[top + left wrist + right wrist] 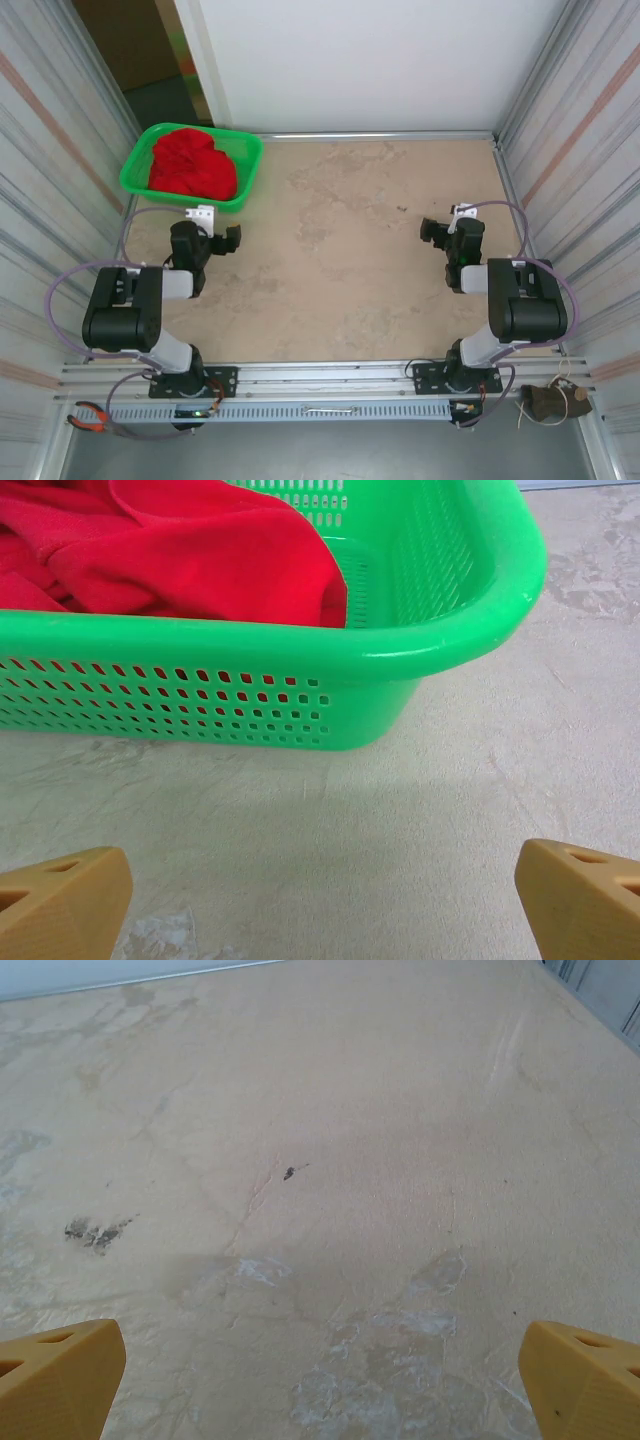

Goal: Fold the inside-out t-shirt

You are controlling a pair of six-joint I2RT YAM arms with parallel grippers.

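Left claw (320,905) gapes near basket (300,645) holding crumpled t-shirt (200,560).

Robot lab test cell, looking purpose-built. Corrugated metal panels (45,150) flanking beige tabletop (340,270) on both sides, white board (380,60) closing off back. Left arm (125,315) and right arm (520,300) sitting bolted on aluminium rail (320,378) along near edge, purple cables (52,298) looping from bases. Orange-and-black cable (90,420) lying beside rail.
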